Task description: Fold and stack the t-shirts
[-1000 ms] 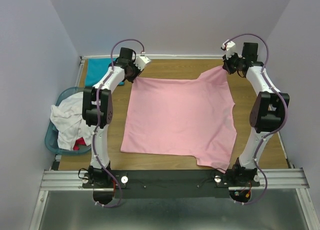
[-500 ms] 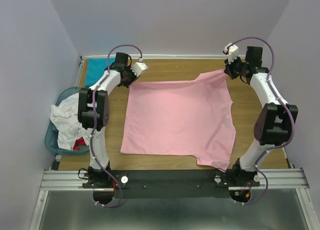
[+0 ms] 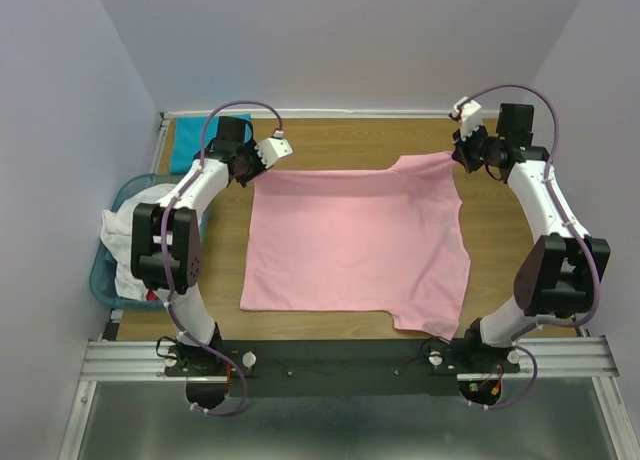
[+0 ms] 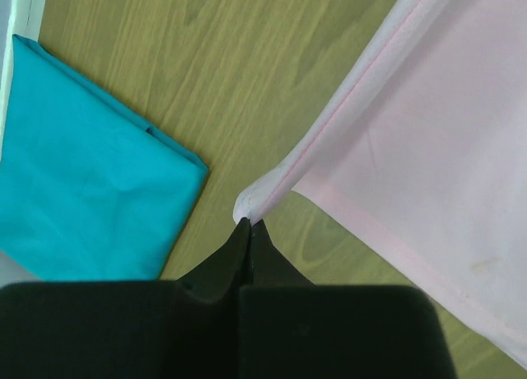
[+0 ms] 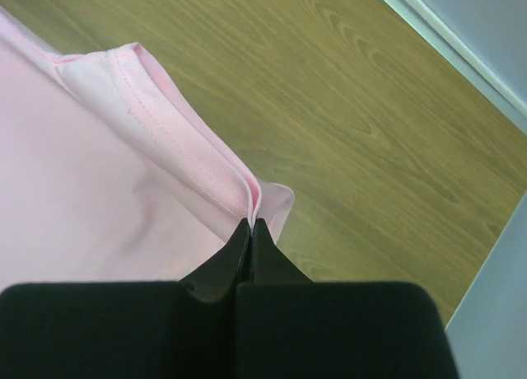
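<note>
At the far left, a light-blue plastic basket (image 3: 103,277) is sitting on the table at its left edge, with crumpled white shirts (image 3: 130,235) spilling over its rim and a bit of red cloth (image 3: 160,286) showing low among them. Behind it, in the far left corner of the table (image 3: 505,205), a teal shirt (image 3: 188,148) is lying folded into a flat, smooth rectangle with crisp edges. Bare wood is showing between its near corner and the left gripper.

The left gripper (image 4: 249,224) is pressing its dark fingers together on the far left corner of the pink shirt (image 3: 355,245), pinching a small curl of the stitched hem and lifting it well off the wood.

The pink shirt is lying spread across the middle of the table, soft and matte, nearly flat with a few shallow ripples. Its far edge is running taut between the two grippers, its near edge is lying close to the table's near edge, and a sleeve is jutting out at the near right.

The right gripper (image 5: 251,225) is likewise squeezing shut on the far right corner of the pink shirt, where the double-stitched hem is folding over on itself at the fingertips. A strip of grained wood is lying open to the right of the shirt, reaching the table's right edge, and another band is lying open behind it, up to the back wall.
</note>
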### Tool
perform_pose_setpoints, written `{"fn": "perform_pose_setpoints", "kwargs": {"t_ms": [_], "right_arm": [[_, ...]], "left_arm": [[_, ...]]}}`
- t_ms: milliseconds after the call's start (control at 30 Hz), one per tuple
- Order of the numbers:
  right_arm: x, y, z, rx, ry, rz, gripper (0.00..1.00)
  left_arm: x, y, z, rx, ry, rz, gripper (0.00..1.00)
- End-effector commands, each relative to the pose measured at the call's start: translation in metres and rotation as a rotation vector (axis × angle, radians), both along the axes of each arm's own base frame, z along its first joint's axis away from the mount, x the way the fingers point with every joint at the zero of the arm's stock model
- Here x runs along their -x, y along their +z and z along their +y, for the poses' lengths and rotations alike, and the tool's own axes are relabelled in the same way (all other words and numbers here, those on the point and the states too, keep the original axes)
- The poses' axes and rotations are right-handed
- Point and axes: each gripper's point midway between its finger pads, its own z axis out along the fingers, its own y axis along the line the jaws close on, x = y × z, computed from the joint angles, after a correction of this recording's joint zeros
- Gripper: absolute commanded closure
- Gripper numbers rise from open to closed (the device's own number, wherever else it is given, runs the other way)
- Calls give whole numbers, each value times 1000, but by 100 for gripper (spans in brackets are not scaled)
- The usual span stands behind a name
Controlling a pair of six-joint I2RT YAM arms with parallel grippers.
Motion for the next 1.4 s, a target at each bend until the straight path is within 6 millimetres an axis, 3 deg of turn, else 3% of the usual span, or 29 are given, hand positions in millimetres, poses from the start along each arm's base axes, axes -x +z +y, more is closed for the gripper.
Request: {"fn": "perform_pose_setpoints", "kwargs": {"t_ms": [0,100,333,733,900,1100,1367], "right_arm": [[29,-1,2,12,8,42,99],[44,0,4,10,13,51,99],[84,-22,10,-3,33,140,99],[144,-83,25,4,81,325,100],[150,-103,20,42,79,377,99],[147,-108,16,59,67,392,99],[127,-90,11,67,18,352,99]], "left_arm": [[13,14,10,-60,-38,-65,99],[24,4,14,-82,-49,-53,100],[40,-13,17,-96,-63,-20,100],[69,-50,7,-144,-143,47,100],[83,-64,-1,-163,-173,74,100],[85,-70,1,-174,-147,93,100],[76,-55,-3,-147,-120,83,100]]}}
